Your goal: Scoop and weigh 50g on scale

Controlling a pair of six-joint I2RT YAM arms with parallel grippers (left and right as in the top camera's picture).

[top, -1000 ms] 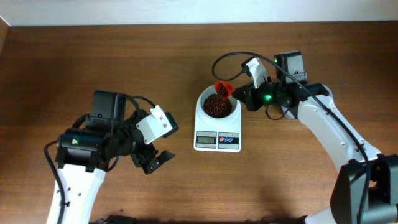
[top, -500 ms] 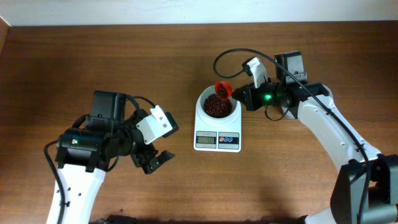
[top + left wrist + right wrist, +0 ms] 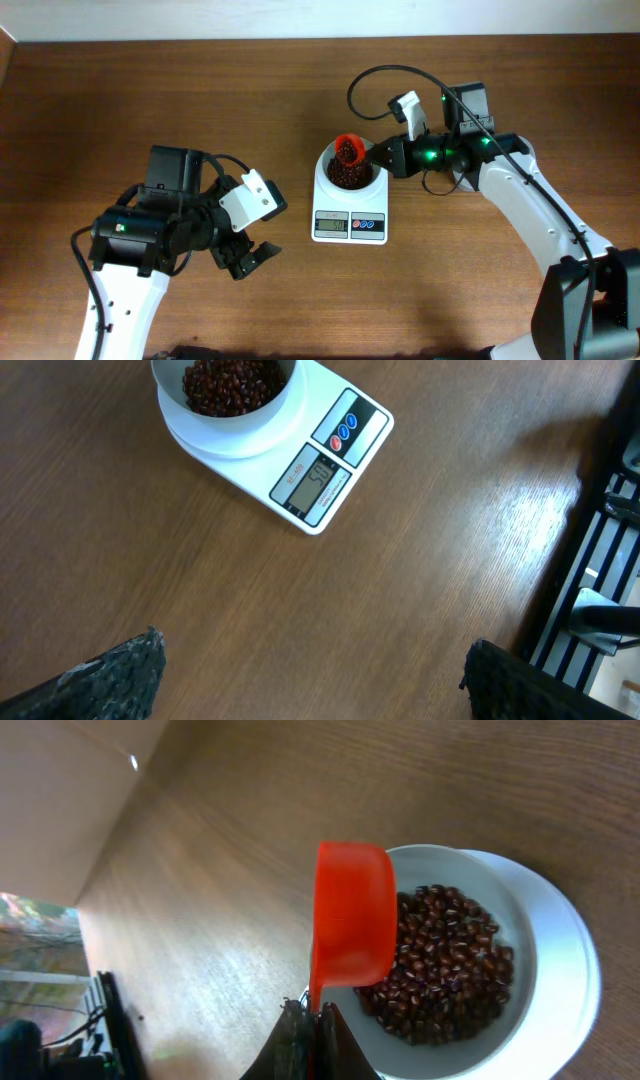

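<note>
The small white digital scale [image 3: 349, 226] stands mid-counter [image 3: 200, 90]. Its round white bowl [image 3: 327, 180] holds dark red beans [image 3: 349, 177]. The right pincer [image 3: 385, 157] is clenched on the handle of a red plastic scoop [image 3: 347, 150], which is poised over the bowl's rim. The left pincer [image 3: 255, 260] is fully released and empty, and hovers well apart from the scale.

Dark wooden surface [image 3: 300, 80] below a pale wall [image 3: 300, 18].
Brown grain runs across the surface, and the wall borders its far edge. A soft sheen [image 3: 530, 510] lies near another edge, with a black slatted frame [image 3: 612, 550] beyond it.
</note>
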